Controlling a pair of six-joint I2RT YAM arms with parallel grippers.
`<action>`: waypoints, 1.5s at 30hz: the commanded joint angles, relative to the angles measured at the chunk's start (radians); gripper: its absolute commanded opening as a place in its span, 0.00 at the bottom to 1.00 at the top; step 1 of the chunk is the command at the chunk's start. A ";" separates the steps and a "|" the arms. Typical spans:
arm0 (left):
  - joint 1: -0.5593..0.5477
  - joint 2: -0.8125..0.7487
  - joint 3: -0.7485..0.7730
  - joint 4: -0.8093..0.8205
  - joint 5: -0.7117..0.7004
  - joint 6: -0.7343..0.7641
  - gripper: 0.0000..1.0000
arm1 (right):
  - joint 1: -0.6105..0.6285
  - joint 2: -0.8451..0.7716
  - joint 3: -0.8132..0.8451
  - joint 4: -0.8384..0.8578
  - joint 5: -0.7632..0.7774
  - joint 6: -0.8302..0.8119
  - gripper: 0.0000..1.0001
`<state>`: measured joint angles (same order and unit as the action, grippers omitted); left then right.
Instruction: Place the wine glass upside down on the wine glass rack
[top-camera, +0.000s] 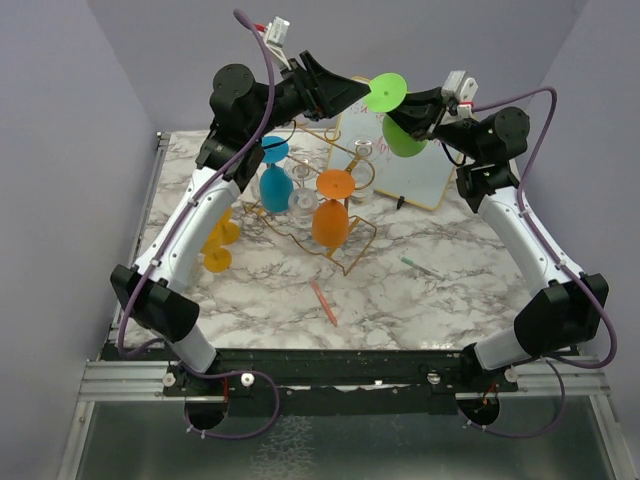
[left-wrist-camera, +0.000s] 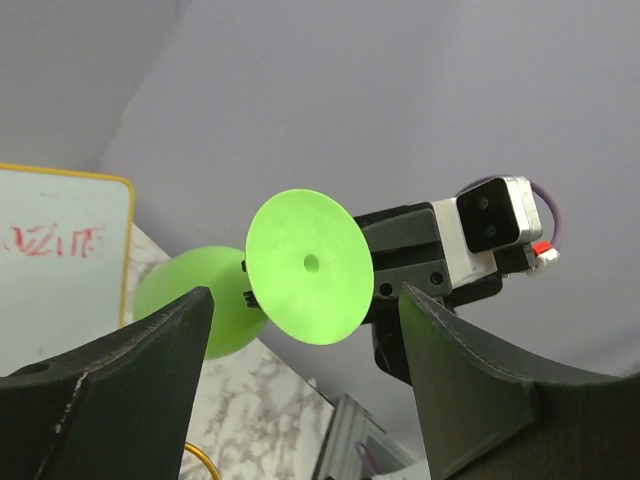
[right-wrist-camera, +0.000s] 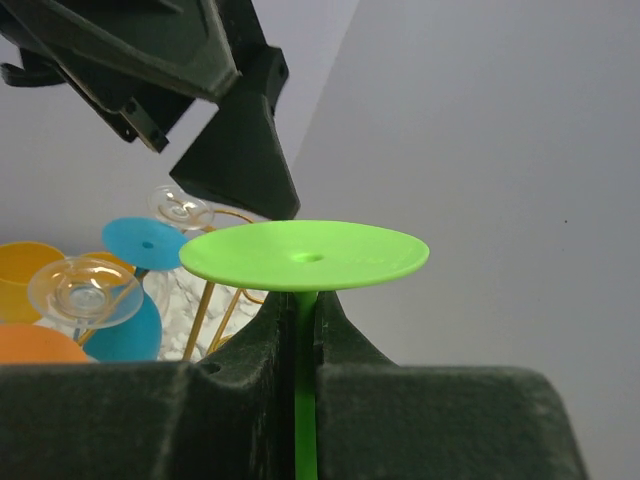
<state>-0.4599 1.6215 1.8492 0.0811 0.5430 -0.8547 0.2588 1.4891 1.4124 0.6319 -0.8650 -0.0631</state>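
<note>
Right claw (right-wrist-camera: 305, 312) clamped on the stem of the green wine glass (right-wrist-camera: 305, 255), foot disc flat just above the fingertips. Left claw (right-wrist-camera: 205, 110) top left, jaws apart, not touching the glass. Lower left: gold wine glass rack (right-wrist-camera: 205, 320), blue glass (right-wrist-camera: 145, 243) and clear glass (right-wrist-camera: 85, 287) foot-up, orange glass (right-wrist-camera: 35, 345), yellow glass (right-wrist-camera: 22, 270).

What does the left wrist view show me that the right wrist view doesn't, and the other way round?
Left wrist only: the whiteboard, the bowl of the green glass, and the right wrist's camera. Right wrist only: the stem clamped in the right pincer, with the rack, a blue glass and a clear glass beyond. Both: the green glass's flat foot.
</note>
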 joint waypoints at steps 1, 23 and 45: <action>0.003 0.044 0.016 0.061 0.167 -0.143 0.74 | 0.000 -0.018 0.008 0.085 -0.090 0.033 0.01; 0.026 0.095 0.063 0.211 0.204 -0.279 0.00 | 0.000 -0.019 -0.014 0.066 -0.047 0.060 0.51; 0.104 0.172 0.080 -0.071 -0.057 -0.326 0.00 | 0.000 -0.445 -0.301 -0.221 0.256 0.000 0.63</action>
<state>-0.3573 1.7912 1.8767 0.1627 0.5758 -1.2320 0.2600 1.1137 1.1423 0.4709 -0.6529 -0.0708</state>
